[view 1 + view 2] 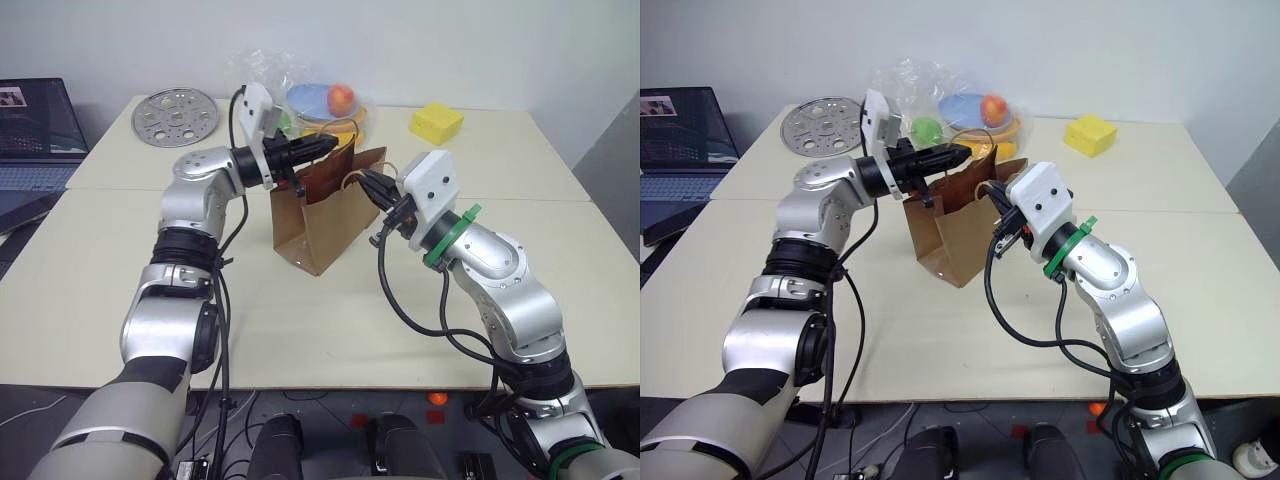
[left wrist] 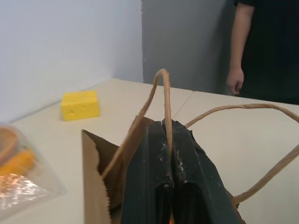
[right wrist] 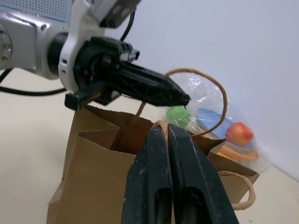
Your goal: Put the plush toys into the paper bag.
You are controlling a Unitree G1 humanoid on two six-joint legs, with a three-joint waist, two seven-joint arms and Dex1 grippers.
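The brown paper bag (image 1: 320, 225) stands upright and open in the middle of the table. My left gripper (image 1: 325, 145) reaches over its far rim, shut on one twisted loop handle (image 2: 161, 88) that rises from between the fingers. At the bag's near right rim my right gripper (image 1: 368, 183) is shut, pinching the other handle at its tip (image 3: 161, 128). The plush toys are out of view.
Behind the bag lies a clear plastic bag (image 1: 300, 95) with plates and shiny fruit. A yellow block (image 1: 436, 122) sits at the back right, a perforated metal disc (image 1: 175, 117) at the back left, a laptop (image 1: 35, 130) further left. A person (image 2: 266, 46) stands beyond the table.
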